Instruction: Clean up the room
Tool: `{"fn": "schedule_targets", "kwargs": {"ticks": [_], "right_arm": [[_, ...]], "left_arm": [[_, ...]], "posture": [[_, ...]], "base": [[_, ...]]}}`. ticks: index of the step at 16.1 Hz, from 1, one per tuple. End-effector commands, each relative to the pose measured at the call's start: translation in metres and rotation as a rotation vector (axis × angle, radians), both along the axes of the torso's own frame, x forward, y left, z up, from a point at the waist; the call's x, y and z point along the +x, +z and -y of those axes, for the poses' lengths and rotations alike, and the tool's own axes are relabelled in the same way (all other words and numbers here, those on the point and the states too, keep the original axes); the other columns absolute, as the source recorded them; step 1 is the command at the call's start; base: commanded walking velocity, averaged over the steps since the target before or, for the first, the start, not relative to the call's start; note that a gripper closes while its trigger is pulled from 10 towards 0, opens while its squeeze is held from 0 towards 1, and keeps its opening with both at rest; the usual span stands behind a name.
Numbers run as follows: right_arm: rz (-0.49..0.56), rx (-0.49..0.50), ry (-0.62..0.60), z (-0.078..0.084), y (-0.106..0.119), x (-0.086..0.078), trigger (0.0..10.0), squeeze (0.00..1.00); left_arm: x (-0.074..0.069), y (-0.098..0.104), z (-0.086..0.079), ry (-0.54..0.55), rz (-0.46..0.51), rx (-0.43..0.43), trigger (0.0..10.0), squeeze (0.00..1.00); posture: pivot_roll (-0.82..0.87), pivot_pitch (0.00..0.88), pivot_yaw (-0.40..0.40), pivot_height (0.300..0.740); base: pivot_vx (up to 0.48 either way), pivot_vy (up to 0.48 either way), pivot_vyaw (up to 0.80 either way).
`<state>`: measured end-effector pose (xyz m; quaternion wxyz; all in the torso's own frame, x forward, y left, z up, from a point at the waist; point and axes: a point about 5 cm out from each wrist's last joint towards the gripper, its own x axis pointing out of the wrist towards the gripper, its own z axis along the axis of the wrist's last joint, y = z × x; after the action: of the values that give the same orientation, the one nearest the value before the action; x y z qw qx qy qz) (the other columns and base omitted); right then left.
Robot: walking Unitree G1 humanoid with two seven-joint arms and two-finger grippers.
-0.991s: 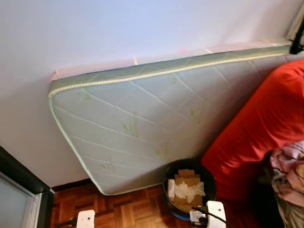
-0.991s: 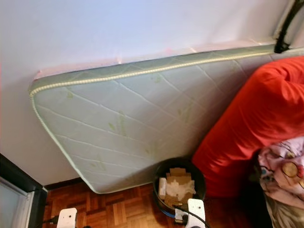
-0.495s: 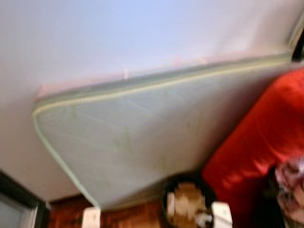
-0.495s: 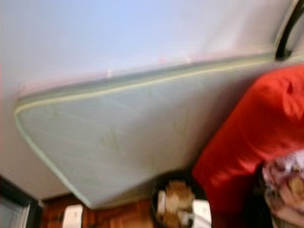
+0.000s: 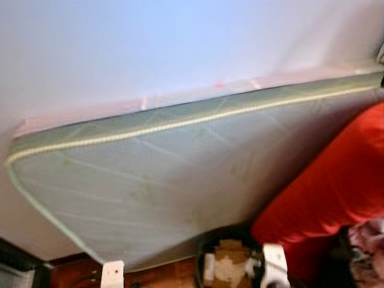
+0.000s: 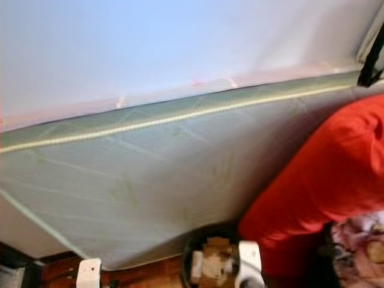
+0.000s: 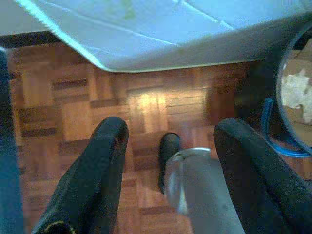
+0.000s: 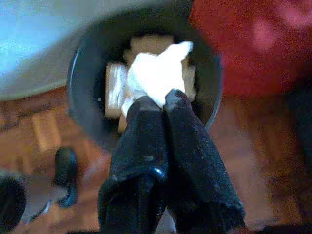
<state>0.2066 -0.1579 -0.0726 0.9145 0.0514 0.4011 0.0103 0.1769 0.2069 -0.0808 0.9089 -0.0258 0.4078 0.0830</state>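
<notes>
The right hand (image 8: 157,100) has its two black fingers pressed together on a crumpled white tissue (image 8: 157,73), held just above the open mouth of a round black bin (image 8: 85,92). Inside the bin lie pieces of brown cardboard (image 5: 231,249) and white paper. The left hand (image 7: 168,146) hangs over bare wooden parquet floor (image 7: 146,105), its fingers spread apart with nothing between them.

A pale green quilted mattress (image 5: 156,192) leans on its long edge against the white wall (image 5: 168,42), its lower corner coming down to the floor just beside the bin. To the robot's right, a large red cushion (image 5: 336,186) crowds against the bin's rim, with a patterned pink cloth (image 6: 360,240) heaped below it. The bin sits wedged between mattress and cushion, so the open floor lies mainly on the robot's left, up to a dark frame (image 5: 21,258) at the wall's foot.
</notes>
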Motion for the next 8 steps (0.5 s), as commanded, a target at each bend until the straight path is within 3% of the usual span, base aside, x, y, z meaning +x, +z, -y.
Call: {"fn": "schedule_targets", "kwargs": {"ticks": [1,4,8], "right_arm": [[0.026,0.029,0.021,-0.011,0.002,0.003,10.0,0.0],[0.173,0.062,0.046,-0.018,0.022,0.03,10.0,0.0],[0.289,0.092,0.053,-0.02,0.036,0.044,10.0,0.0]], "left_arm": [[-0.009,-0.002,-0.007,0.028,-0.008,0.007,10.0,0.0],[-0.003,0.004,-0.006,0.016,0.101,0.026,10.0,0.0],[0.002,0.012,-0.004,0.043,0.222,0.041,10.0,0.0]], "posture": [[0.11,0.078,-0.014,0.74],[0.1,0.083,-0.021,0.74],[0.11,0.085,-0.044,0.74]], "base": [[0.0,0.0,0.0],[0.0,0.0,0.0],[0.0,0.0,0.0]]}}
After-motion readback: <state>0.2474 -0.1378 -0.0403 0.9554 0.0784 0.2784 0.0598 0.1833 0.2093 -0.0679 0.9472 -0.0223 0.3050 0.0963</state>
